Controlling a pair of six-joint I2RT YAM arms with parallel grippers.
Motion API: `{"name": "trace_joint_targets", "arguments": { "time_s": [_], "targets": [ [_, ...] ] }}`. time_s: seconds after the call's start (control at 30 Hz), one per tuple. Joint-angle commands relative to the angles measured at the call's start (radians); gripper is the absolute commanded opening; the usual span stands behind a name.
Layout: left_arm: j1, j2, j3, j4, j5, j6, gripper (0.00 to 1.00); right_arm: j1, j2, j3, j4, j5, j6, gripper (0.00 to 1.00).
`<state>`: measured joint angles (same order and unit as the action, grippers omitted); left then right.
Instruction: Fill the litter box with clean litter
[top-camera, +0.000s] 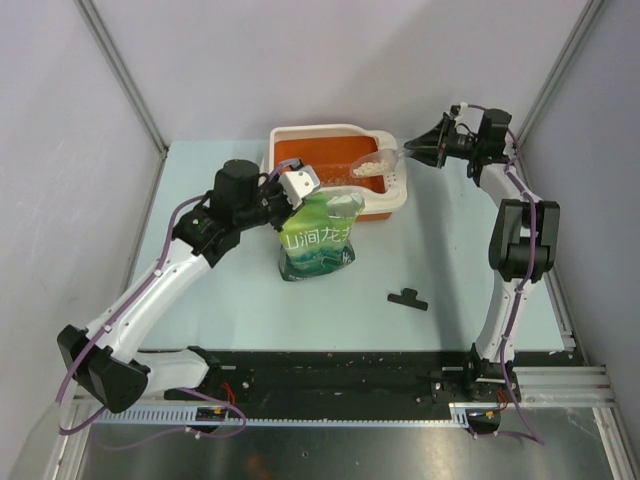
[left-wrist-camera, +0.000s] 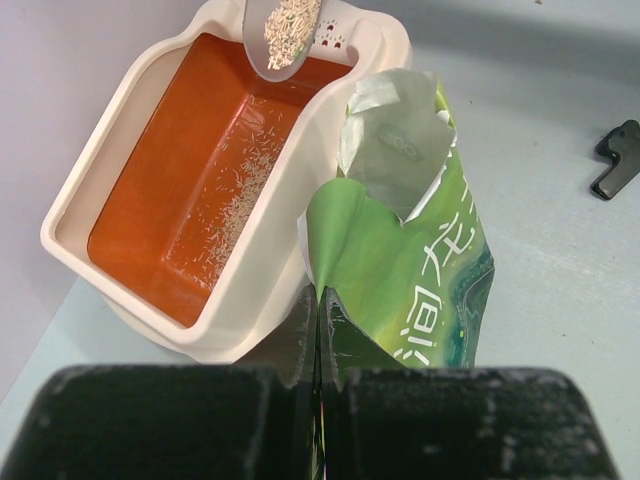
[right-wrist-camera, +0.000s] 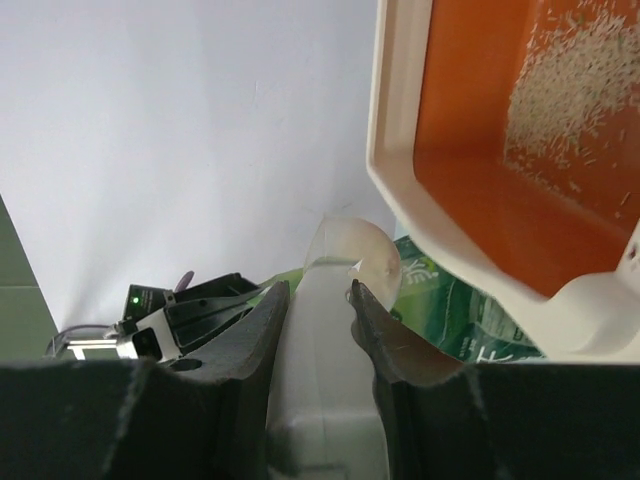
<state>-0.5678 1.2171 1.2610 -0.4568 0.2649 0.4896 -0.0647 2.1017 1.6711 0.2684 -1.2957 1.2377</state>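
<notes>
The litter box (top-camera: 310, 129) stands at the back of the table, orange inside with a cream rim (left-wrist-camera: 270, 262). A thin scatter of clean litter (left-wrist-camera: 240, 205) lies on its floor (right-wrist-camera: 580, 85). My right gripper (top-camera: 408, 152) is shut on the handle of a clear scoop (right-wrist-camera: 322, 340). The scoop's bowl (top-camera: 372, 166) hangs over the box's right end, loaded with litter (left-wrist-camera: 290, 25). My left gripper (left-wrist-camera: 322, 305) is shut on the torn top edge of the green pouch (left-wrist-camera: 410, 260), which stands open against the box's near wall (top-camera: 320, 235).
A small black clip (top-camera: 407, 298) lies on the table right of the pouch and shows at the right edge of the left wrist view (left-wrist-camera: 620, 160). Grey walls close in the table on the left, back and right.
</notes>
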Motion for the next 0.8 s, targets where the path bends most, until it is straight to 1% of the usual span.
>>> {"name": "trace_joint_targets", "arguments": {
  "time_s": [0.0,0.07,0.1,0.17,0.2,0.27,0.3,0.33,0.47,0.67,0.77],
  "targets": [
    [0.008,0.005,0.078,0.063,-0.024,0.007,0.00,-0.012,0.086,0.127,0.026,0.029,-0.043,0.00],
    [0.008,0.012,0.087,0.056,-0.023,0.006,0.00,-0.032,0.131,0.183,-0.035,0.065,-0.105,0.00],
    [0.006,0.013,0.092,0.052,-0.026,0.007,0.00,-0.038,0.142,0.229,-0.119,0.084,-0.179,0.00],
    [0.006,0.016,0.095,0.047,-0.032,0.017,0.00,-0.047,0.159,0.266,-0.158,0.105,-0.225,0.00],
    [0.006,0.018,0.094,0.043,-0.027,0.018,0.00,-0.050,0.162,0.301,-0.232,0.122,-0.301,0.00],
    [0.006,0.018,0.094,0.041,-0.029,0.021,0.00,-0.053,0.161,0.329,-0.317,0.182,-0.375,0.00],
    [0.006,0.016,0.094,0.038,-0.027,0.021,0.00,-0.052,0.161,0.349,-0.389,0.199,-0.412,0.00],
    [0.006,0.016,0.097,0.037,-0.024,0.020,0.00,-0.052,0.159,0.383,-0.432,0.235,-0.502,0.00],
    [0.008,0.019,0.101,0.035,-0.016,0.020,0.00,-0.037,0.133,0.432,-0.639,0.332,-0.697,0.00],
    [0.008,0.007,0.089,0.035,0.023,0.017,0.00,-0.017,0.080,0.426,-0.750,0.421,-0.843,0.00],
    [0.006,-0.001,0.080,0.035,0.034,0.017,0.00,-0.007,0.051,0.420,-0.776,0.450,-0.876,0.00]
  ]
}}
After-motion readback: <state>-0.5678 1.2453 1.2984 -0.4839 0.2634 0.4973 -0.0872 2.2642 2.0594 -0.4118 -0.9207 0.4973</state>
